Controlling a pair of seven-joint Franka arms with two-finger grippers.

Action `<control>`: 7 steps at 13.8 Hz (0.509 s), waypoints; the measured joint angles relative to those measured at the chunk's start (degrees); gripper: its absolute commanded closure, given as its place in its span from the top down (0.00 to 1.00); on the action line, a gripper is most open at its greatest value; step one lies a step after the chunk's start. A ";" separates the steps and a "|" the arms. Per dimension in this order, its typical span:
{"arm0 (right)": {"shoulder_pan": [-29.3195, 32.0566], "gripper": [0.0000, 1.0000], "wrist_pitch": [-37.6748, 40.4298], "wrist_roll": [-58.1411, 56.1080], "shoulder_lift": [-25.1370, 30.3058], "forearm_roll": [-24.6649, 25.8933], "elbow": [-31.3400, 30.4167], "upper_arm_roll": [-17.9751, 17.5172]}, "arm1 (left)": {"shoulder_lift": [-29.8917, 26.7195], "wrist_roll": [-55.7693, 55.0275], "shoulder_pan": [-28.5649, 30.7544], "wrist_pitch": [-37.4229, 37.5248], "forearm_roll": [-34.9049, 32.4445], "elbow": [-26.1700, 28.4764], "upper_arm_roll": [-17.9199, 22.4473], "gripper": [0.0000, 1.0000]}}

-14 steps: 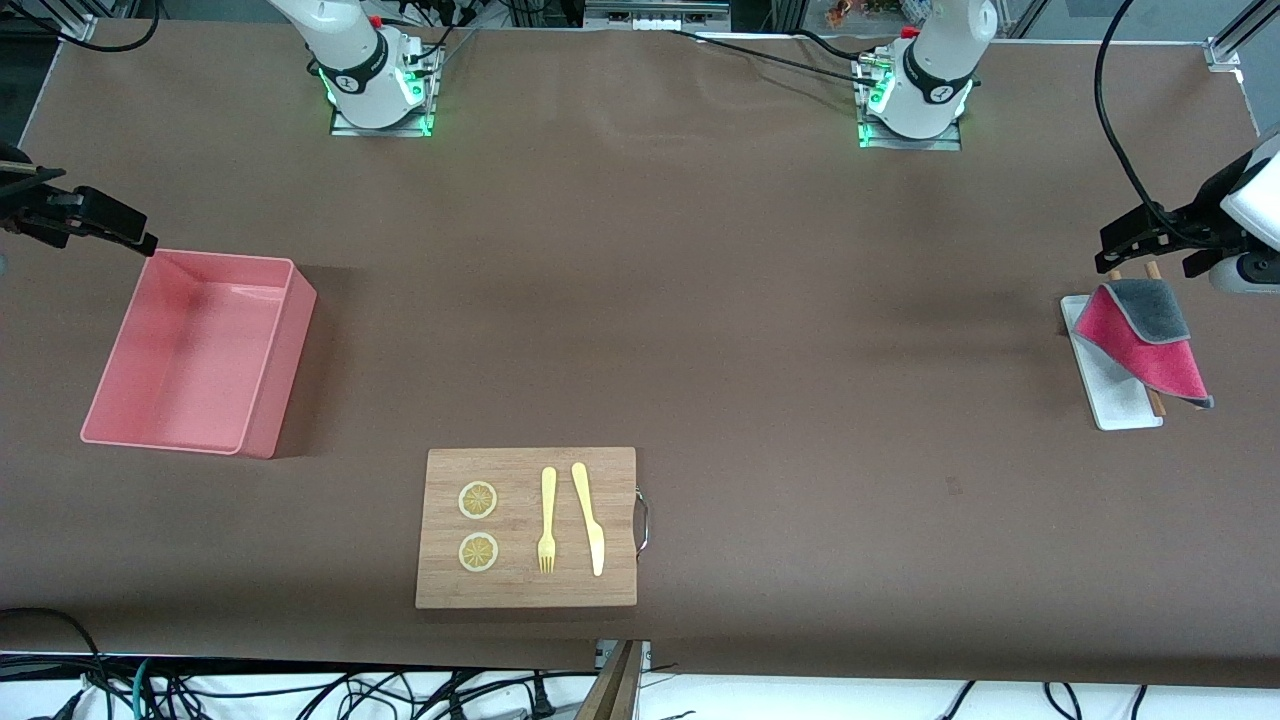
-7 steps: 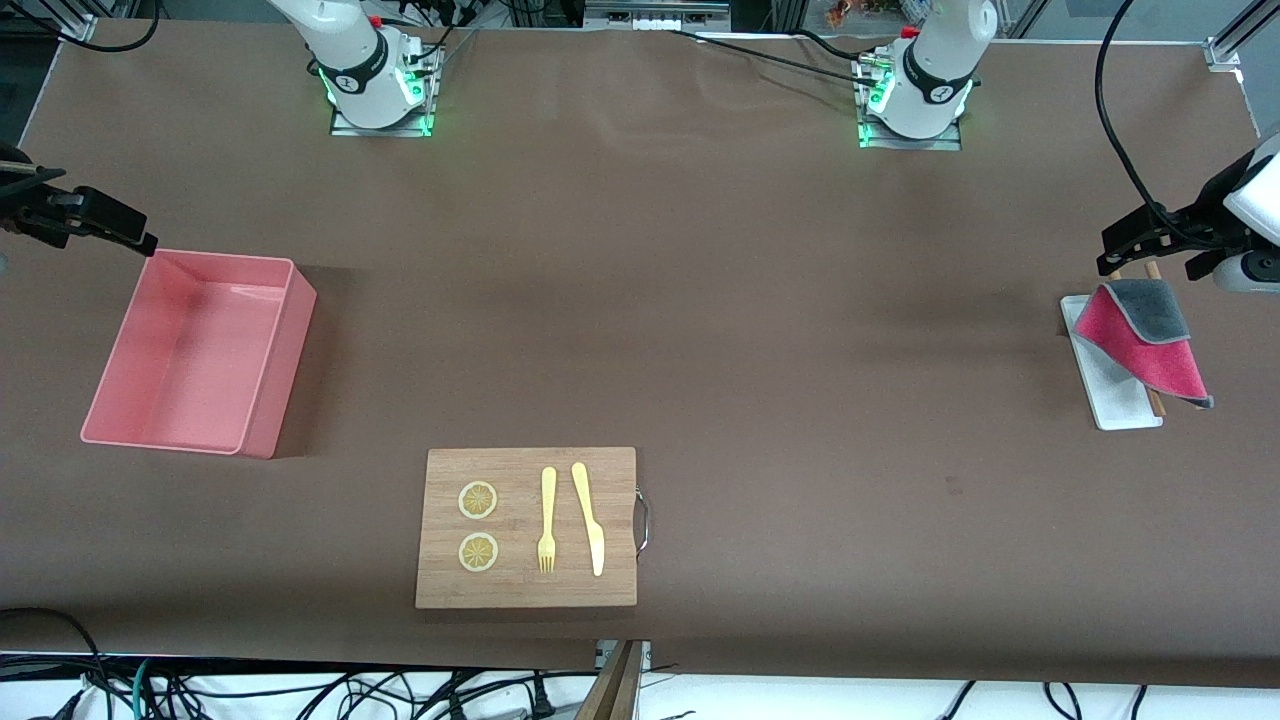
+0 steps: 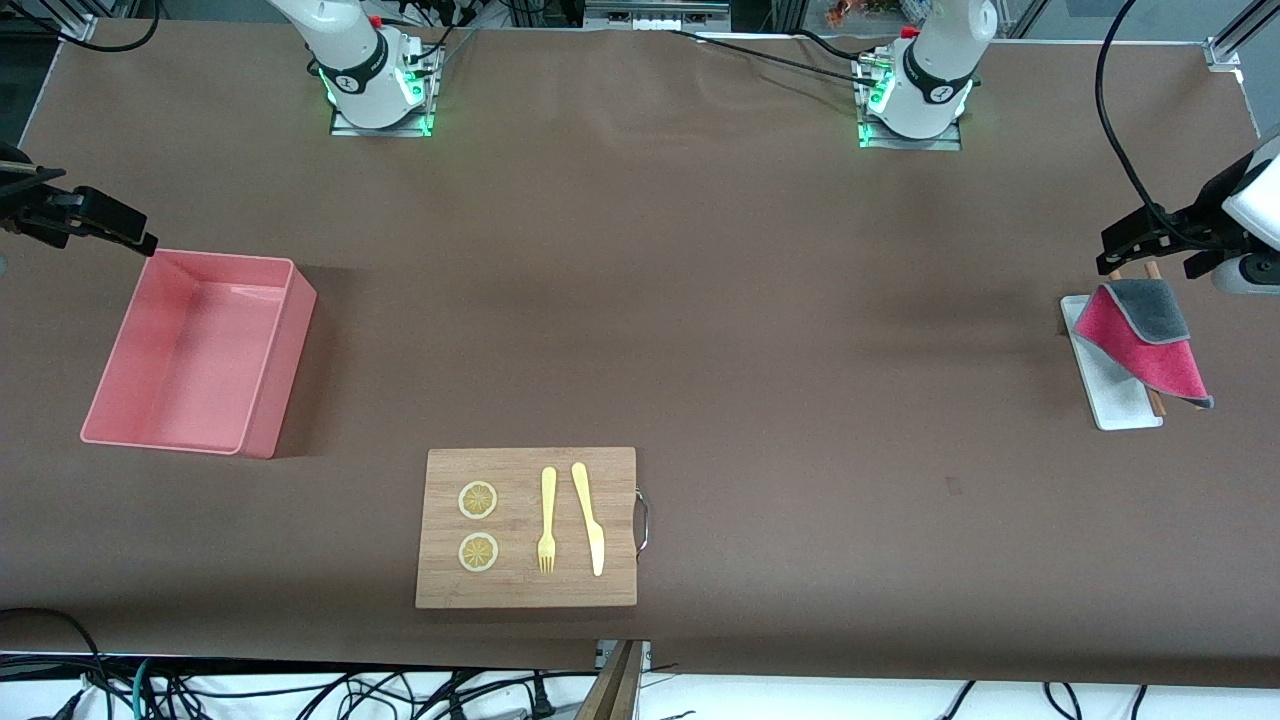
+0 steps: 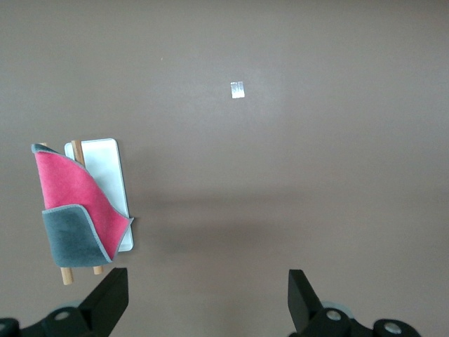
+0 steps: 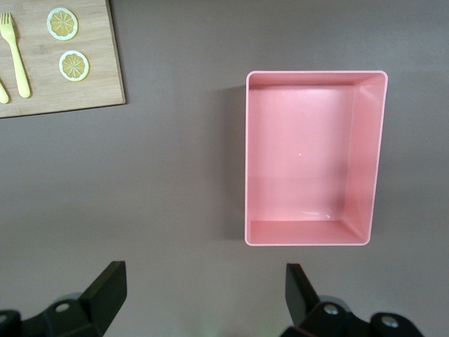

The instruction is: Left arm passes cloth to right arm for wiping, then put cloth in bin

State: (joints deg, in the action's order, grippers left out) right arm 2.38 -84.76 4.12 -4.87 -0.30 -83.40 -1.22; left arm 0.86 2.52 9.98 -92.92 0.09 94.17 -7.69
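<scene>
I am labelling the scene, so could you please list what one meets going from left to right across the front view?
right gripper → bin → wooden board → white tray → cloth → left gripper

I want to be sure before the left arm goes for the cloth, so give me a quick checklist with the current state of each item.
1. Left gripper open, holding nothing: ok.
2. Crimson-pink and dark grey soft cloth exposed, draped over the small white flat tray and wooden rods: ok.
3. Left gripper over the cloth: not ok, it is over bare table beside it.
4. Right gripper open and waiting near the pink rectangular plastic bin: ok.
5. Bin has nothing in it: ok.
</scene>
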 measured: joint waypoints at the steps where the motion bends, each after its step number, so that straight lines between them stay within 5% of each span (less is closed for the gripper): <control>1: 0.00 1.00 0.00 0.00 0.00 0.00 0.00 0.00 | 0.22 0.00 0.08 0.00 0.00 0.10 0.08 1.00; 7: 0.00 1.00 -0.03 0.00 0.00 0.00 0.00 0.00 | 0.51 -0.02 0.34 0.24 0.00 0.21 0.10 1.00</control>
State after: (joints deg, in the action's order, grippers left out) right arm 2.38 -84.79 4.11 -4.87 -0.30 -83.40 -1.22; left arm 1.37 2.50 10.31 -92.68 0.10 94.38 -7.59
